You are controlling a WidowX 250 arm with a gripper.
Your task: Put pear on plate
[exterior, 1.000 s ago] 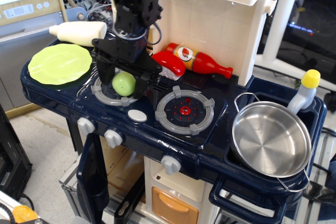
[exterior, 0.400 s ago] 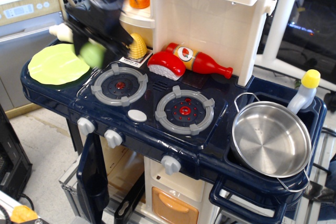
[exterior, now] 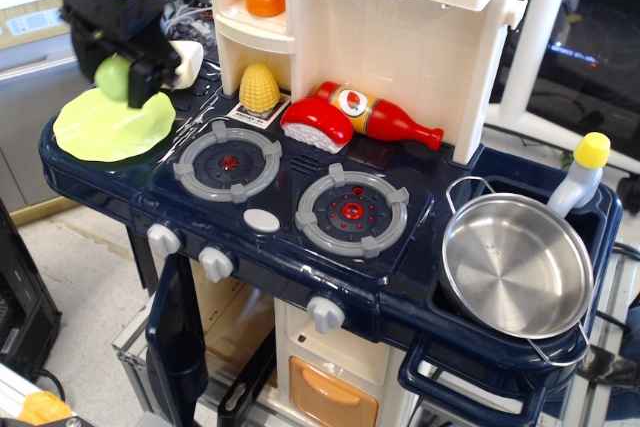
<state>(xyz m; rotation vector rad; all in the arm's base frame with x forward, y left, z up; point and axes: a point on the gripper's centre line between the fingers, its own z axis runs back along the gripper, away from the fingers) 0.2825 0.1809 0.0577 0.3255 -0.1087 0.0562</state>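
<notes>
In the single camera view, my black fingers [exterior: 122, 79] are clamped on the small smooth light-green plastic pear [exterior: 112, 77], one dark finger [exterior: 143, 84] showing at its right side. I hold the pear in the air over the far part of the flat round lime-green plastic plate [exterior: 98, 129], which lies at the left end of the dark blue toy kitchen bench [exterior: 300, 257]; the fruit is clear of the plate's surface. Just behind my fingers a white plastic bottle [exterior: 185, 59] lies on its side.

To the right of the plate sit two grey ringed burners, the left burner [exterior: 228, 161] and the right burner [exterior: 352, 211], with a small white oval button [exterior: 261, 220] between them near the front edge. Behind the left burner stands a yellow plastic corn cob [exterior: 259, 88], beside it a red-and-white toy sushi piece [exterior: 316, 123] and a red ketchup bottle [exterior: 380, 115] lying flat against the cream back wall. At the far right a shiny steel pot [exterior: 516, 265] rests in the sink recess, with a yellow-capped squeeze bottle [exterior: 578, 176] standing just behind it.
</notes>
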